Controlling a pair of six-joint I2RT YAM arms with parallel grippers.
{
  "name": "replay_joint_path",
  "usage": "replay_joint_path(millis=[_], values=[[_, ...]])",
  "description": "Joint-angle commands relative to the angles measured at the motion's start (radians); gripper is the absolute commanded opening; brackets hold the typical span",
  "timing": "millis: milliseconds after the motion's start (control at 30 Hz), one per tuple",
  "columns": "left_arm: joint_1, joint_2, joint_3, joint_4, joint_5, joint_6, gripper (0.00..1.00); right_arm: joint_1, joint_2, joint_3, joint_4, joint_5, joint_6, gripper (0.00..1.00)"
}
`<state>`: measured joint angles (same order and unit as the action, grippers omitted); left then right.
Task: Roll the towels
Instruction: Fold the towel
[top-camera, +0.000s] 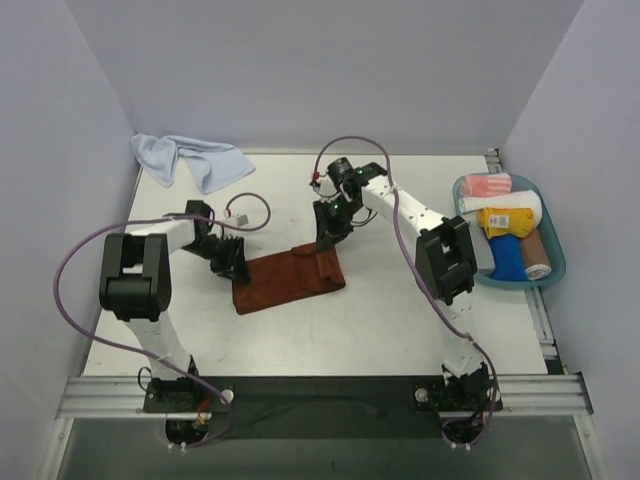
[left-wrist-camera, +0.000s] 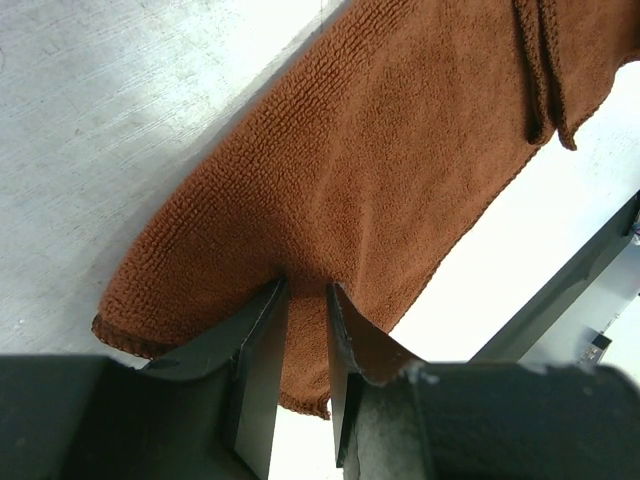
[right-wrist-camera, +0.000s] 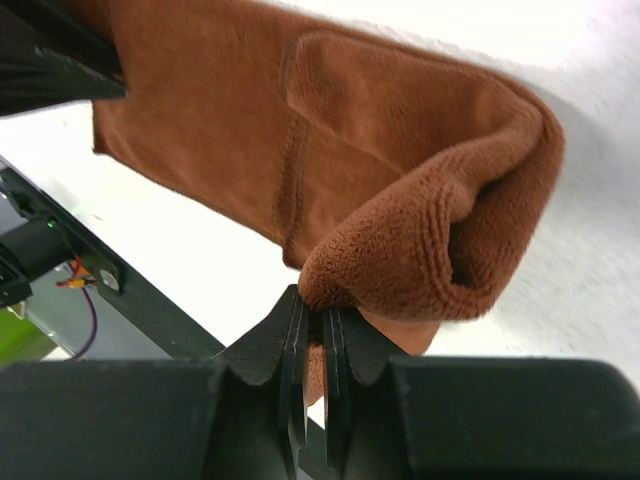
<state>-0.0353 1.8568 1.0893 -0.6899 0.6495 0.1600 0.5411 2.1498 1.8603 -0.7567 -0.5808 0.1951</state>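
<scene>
- Top external view: the rust-brown towel (top-camera: 290, 280) lay on the middle of the white table (top-camera: 400, 330). It was spread mostly flat as a long strip, running from near left to farther right.
- The left gripper (top-camera: 235, 268) was down at the towel's left end. The right gripper (top-camera: 328, 240) was raised above the table at its right end, so the cloth stretched between the two tools.
- Left wrist view: the left gripper's fingers were drawn in to a narrow slot on the near edge of the rust-brown towel. The terry puckered at their tips. The rest of the towel ran away from the fingers and lay flat on the table.
- Right wrist view: the right gripper's fingers were pressed almost together, nipping the towel's end. That end was folded back over itself into a thick, rounded loop that stood just above the fingertips. The flat part of the towel reached away beyond it.
- Farther right, a blue-green tray (top-camera: 553, 225) sat at the table's right edge, well apart from the towel. It held several rolled cloths (top-camera: 507, 262) side by side.
- Farthest, in the back-left corner, the light-blue towel (top-camera: 195, 160) lay crumpled and unrolled, apart from both grippers.
</scene>
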Motion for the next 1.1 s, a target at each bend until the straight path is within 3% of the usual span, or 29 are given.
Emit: replay_joint_path(millis=[0,433,633,767,933,1067], values=[[-0.006,0.039,-0.003,0.041,-0.037,0.016,0.34,0.014,0.064,0.076,-0.061,-0.039,0.041,0.02],[-0.005,0.036,-0.012,0.043,-0.037,0.016,0.35,0.095,0.194,0.146,-0.059,-0.073,0.041,0.06],[-0.006,0.013,-0.015,0.038,-0.030,0.021,0.39,0.082,0.245,0.184,-0.053,-0.114,0.049,0.38],[-0.005,-0.057,-0.031,0.024,-0.031,0.058,0.41,0.074,0.138,0.188,-0.058,-0.163,-0.016,0.54],[-0.011,-0.168,-0.049,0.009,-0.031,0.081,0.41,0.024,0.012,0.174,-0.055,-0.237,-0.091,0.55],[-0.051,-0.185,-0.051,0.003,-0.083,0.088,0.40,-0.047,0.053,0.229,-0.050,-0.203,-0.100,0.51]])
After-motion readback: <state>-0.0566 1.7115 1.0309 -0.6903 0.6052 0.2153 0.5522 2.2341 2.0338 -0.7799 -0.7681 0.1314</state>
